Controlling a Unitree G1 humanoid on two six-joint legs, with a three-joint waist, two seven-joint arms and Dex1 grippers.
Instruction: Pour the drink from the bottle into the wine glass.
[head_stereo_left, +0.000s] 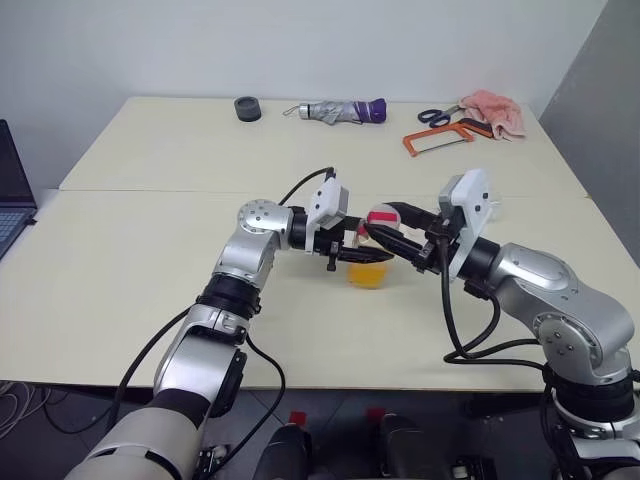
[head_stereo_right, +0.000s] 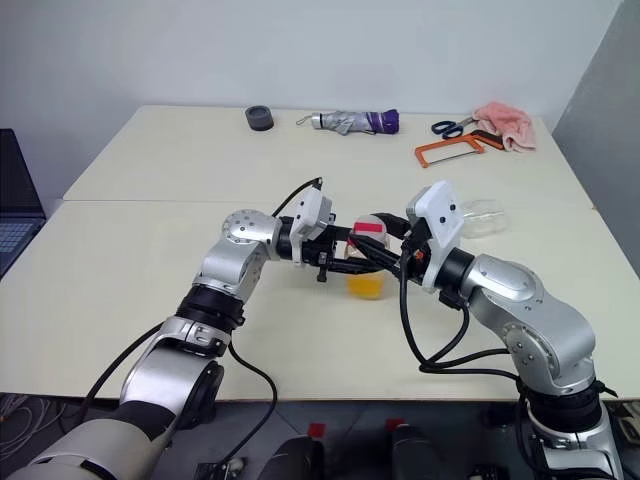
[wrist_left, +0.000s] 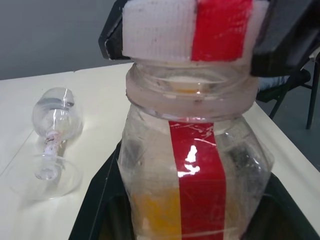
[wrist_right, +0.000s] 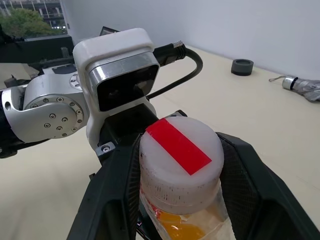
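The bottle (head_stereo_left: 372, 258) is held a little above the middle of the table, upright, its red-and-white cap (wrist_right: 179, 159) on top. The orange-yellow drink (head_stereo_left: 368, 276) fills only its lower part. From the left, my left gripper (head_stereo_left: 350, 256) is shut on the bottle's body. My right gripper (wrist_right: 180, 165) comes from the right, its black fingers (wrist_right: 250, 175) pressed against both sides of the cap. The wine glass (wrist_left: 54, 135) lies on its side on the table beyond the bottle, behind my right wrist (head_stereo_right: 482, 218).
Along the table's far edge lie a black round thing (head_stereo_left: 247, 108), a folded umbrella (head_stereo_left: 340, 110), scissors (head_stereo_left: 434, 116), an orange hacksaw (head_stereo_left: 437, 140) and a pink cloth (head_stereo_left: 495, 110). A laptop (head_stereo_left: 10, 200) sits at the left edge.
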